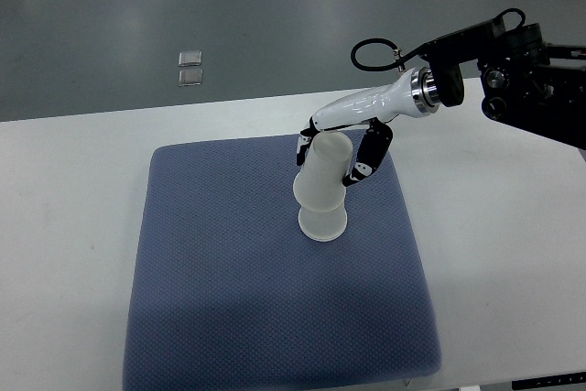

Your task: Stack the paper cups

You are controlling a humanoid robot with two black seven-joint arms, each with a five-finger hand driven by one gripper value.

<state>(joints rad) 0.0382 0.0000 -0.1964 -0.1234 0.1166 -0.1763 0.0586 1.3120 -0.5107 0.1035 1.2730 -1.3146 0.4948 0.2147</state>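
Fingers (359, 168) of right hand (341, 139) were wrapped round the upper cup (325, 167), thumb side at right, other digits w/ black tips at left; grasp closed on it. Near to far: blue mat (229, 318) lay on white table (513, 254), nearest edge toward cam. Approx mat center-right stood the cups, upside down, upper one nested over lower cup (322, 220), whose rim sat on mat. Stack leaned slightly. Beyond, white forearm ran up-right to black arm (531, 75) at pic's right edge. Farther back, grey floor w/ two small clear squares (190, 68).
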